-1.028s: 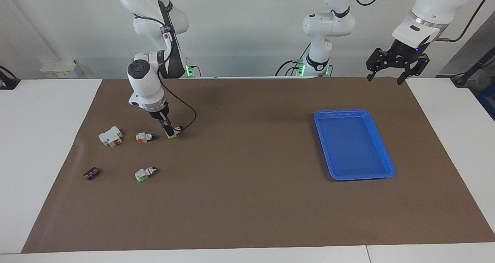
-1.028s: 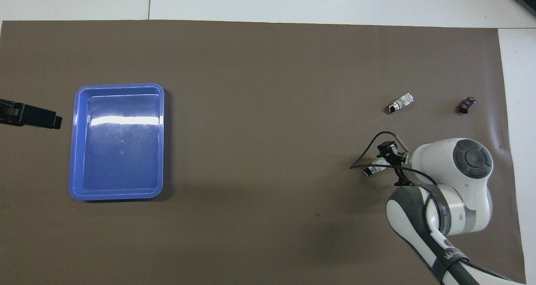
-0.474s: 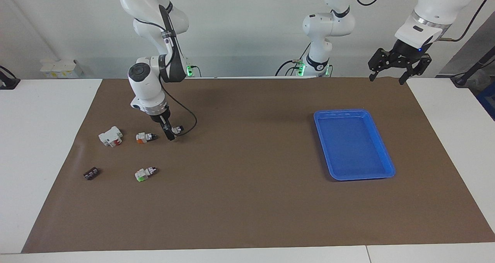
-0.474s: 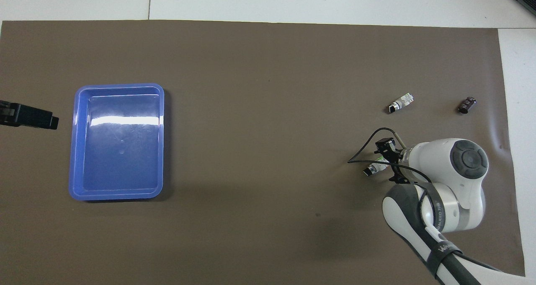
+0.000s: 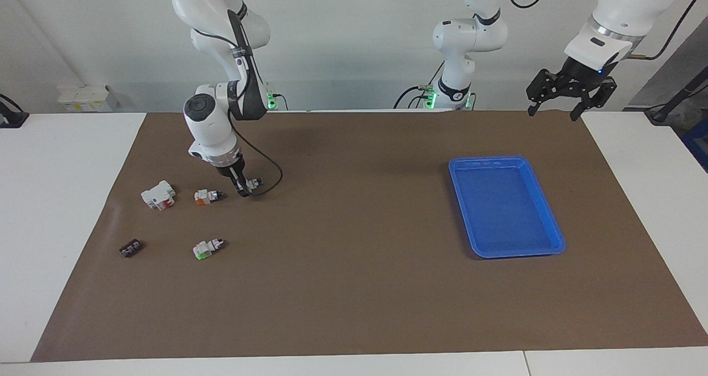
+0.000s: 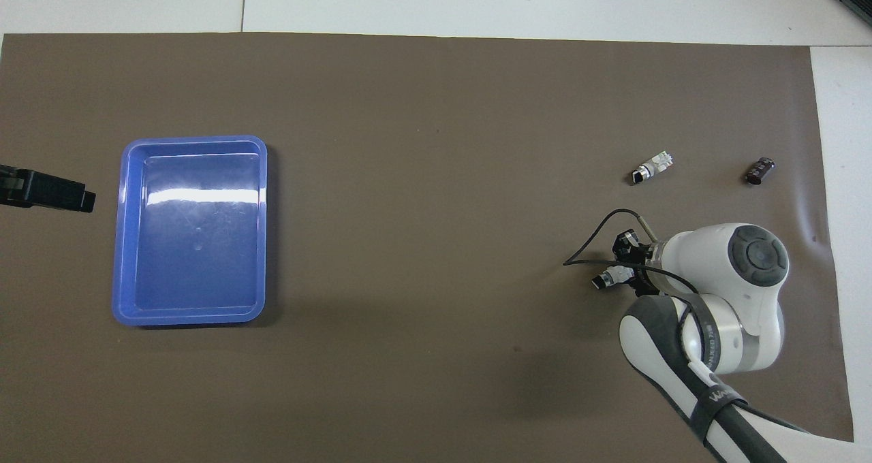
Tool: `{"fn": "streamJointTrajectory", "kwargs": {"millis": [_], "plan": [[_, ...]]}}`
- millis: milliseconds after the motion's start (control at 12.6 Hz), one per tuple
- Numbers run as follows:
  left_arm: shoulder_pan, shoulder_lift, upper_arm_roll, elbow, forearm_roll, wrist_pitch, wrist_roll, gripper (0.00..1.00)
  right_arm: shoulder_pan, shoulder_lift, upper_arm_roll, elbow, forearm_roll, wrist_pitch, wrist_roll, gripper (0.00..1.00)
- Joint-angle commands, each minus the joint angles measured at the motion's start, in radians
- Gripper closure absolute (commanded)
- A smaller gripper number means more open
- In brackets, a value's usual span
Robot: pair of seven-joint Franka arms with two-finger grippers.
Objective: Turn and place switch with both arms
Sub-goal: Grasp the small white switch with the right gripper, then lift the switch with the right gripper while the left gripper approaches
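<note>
Gripping the switch [image 5: 253, 184] just above the mat [image 5: 354, 287], right gripper [image 5: 241, 188] clamped on it, left gripper [image 5: 555, 110] waiting spread apart above the mat's edge near the blue tray [image 5: 547, 210].

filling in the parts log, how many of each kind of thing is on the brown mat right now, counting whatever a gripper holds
Green-ended switches: 2, one in the right gripper, one lying on the mat
Orange-ended switch: 1
White block with red marks: 1
Small dark part: 1
Blue tray: 1
Total: 6
</note>
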Motion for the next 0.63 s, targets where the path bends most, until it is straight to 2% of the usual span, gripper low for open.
{"fn": "streamJointTrajectory", "kwargs": {"millis": [0, 158, 316, 553], "plan": [[0.007, -0.030, -0.004, -0.029, 0.005, 0.008, 0.014, 0.00, -0.007, 0.036, 0.006, 0.166, 0.143, -0.185, -0.046, 1.00], [0.005, -0.046, -0.004, -0.067, 0.005, 0.041, 0.043, 0.00, -0.004, 0.034, 0.006, 0.272, 0.203, -0.310, 0.001, 1.00], [-0.007, -0.066, -0.004, -0.113, 0.005, 0.068, 0.045, 0.00, 0.008, 0.030, 0.012, 0.347, 0.214, -0.386, 0.064, 1.00], [-0.013, -0.066, -0.024, -0.113, 0.003, 0.069, 0.025, 0.00, 0.011, 0.019, 0.021, 0.471, 0.330, -0.509, 0.133, 1.00]]}}
